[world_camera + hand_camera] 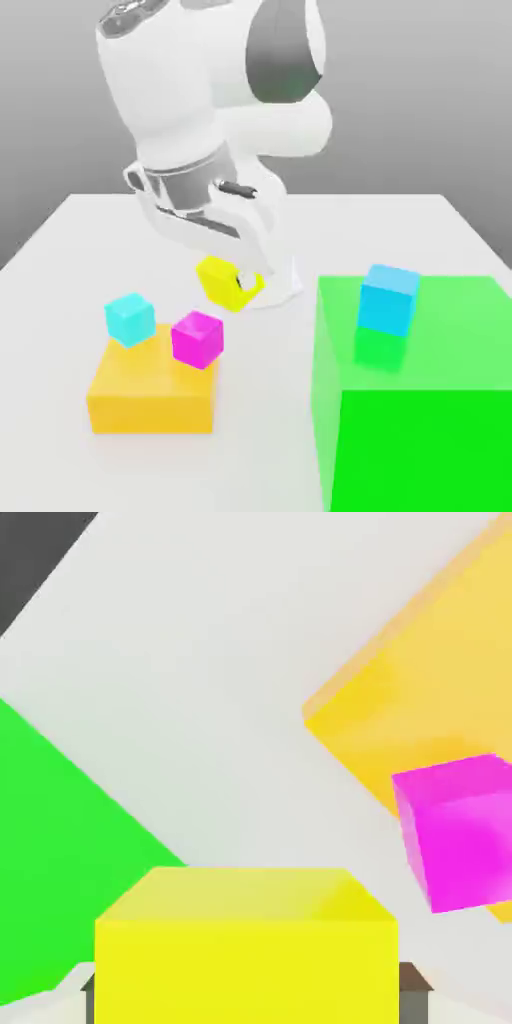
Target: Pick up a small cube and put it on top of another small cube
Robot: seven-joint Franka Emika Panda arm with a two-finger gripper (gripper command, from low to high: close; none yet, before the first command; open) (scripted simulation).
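Note:
A small bright yellow cube (222, 282) hangs above the white table, and my gripper (232, 281) is shut on it. In the hand view the same yellow cube (246, 947) sits between the dark fingertips (413, 979). A small magenta cube (197, 339) rests on the flat orange-yellow block (150, 394), below the held cube and toward the exterior view's left. The magenta cube (466, 832) and the orange-yellow block (420, 702) also lie below the hand. A small cyan cube (130, 319) sits on the block's far left corner.
A large green box (420, 410) stands at the exterior view's right with a light blue cube (389, 299) on top. The green box (50, 842) also shows in the hand view. The white table (60, 300) spreads around the blocks.

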